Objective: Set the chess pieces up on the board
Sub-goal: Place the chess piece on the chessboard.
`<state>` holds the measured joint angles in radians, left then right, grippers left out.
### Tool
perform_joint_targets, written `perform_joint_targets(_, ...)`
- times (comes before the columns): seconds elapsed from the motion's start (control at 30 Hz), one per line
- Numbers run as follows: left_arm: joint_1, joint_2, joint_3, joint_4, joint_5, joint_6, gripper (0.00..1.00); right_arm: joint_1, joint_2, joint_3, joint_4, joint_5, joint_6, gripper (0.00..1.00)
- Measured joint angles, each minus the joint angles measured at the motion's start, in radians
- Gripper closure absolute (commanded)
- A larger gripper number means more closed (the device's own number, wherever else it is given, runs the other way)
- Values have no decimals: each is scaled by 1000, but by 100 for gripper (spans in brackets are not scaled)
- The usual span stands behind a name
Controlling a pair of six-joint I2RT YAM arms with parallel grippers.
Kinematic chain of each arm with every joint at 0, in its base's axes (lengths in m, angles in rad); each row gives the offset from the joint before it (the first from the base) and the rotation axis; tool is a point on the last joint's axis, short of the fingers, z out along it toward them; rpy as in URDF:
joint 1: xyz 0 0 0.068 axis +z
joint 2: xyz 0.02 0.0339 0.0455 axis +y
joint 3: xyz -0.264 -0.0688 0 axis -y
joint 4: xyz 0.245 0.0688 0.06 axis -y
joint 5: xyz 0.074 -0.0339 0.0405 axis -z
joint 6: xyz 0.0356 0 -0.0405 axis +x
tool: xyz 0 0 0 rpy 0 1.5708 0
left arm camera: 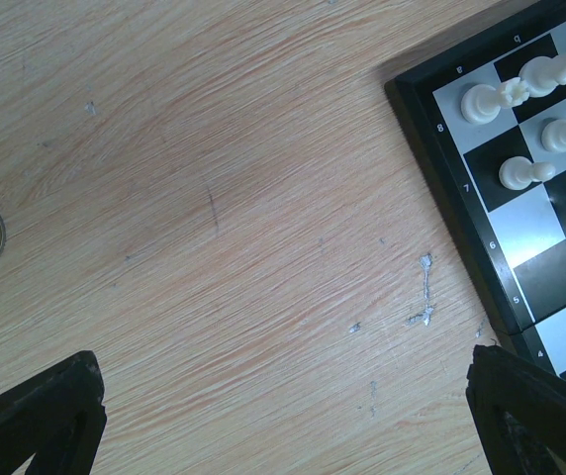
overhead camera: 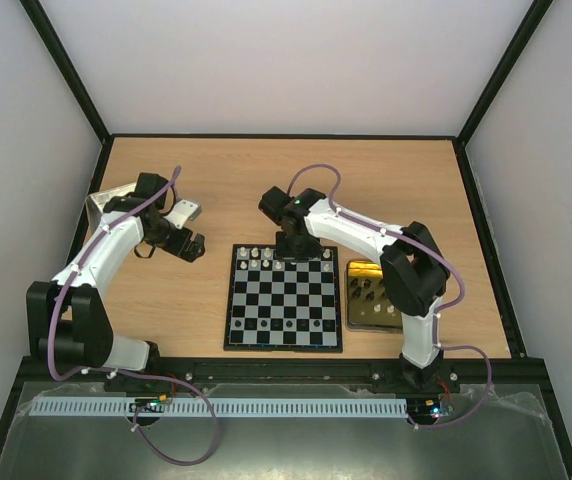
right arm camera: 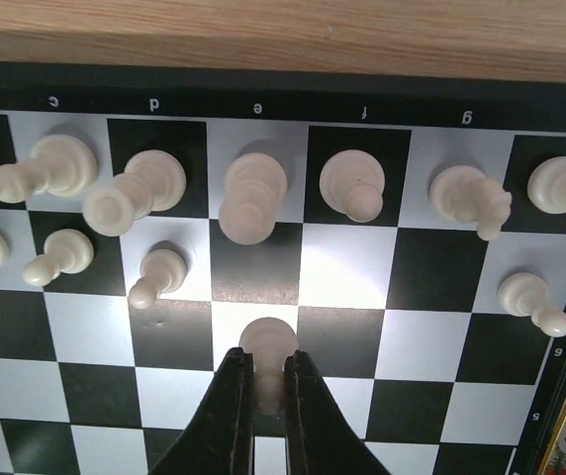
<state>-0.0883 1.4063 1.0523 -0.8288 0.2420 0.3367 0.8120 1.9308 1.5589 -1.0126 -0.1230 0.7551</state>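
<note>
We judge the set-up more than half done. The board (overhead camera: 284, 300) lies in the middle of the worktop (overhead camera: 196, 170), and the white pieces (right arm camera: 253, 198) fill its row toward the top of the frame. That is as far as the right wrist view reaches (the left-most squares are cut off). The pawn row below them is partial: pawns stand at the left and one at the far right, with a gap of bare squares between. Black pieces show on the board too, in a row toward the bottom of the overhead view.

The right end effector (right arm camera: 268, 364) is closed on a white pawn (right arm camera: 268, 341) in the e column, just below the gap. We cannot tell whether its base touches the square. The left end effector (left arm camera: 285, 396) hangs wide open over bare wood, beside the board's upper-left corner, gripping nothing.

What remains, by our reading, is the other white pawns and the rest of the black side. More figures sit in the gold tin (overhead camera: 358, 300) just right of the board, mostly black, with a couple of white ones. The right arm crosses above that tin and partly hides it. A silver lid (overhead camera: 101, 207) lies at the upper left, well apart. The tightest spot is the pawn's own neighbourhood: a standing pawn just to its left and the back row close above.
</note>
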Motion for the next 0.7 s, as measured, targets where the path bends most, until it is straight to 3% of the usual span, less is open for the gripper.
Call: perform_joint_targets(0.7,0,-1,-11,1,0,0,1,0,61,-24,57,-11,-1,92)
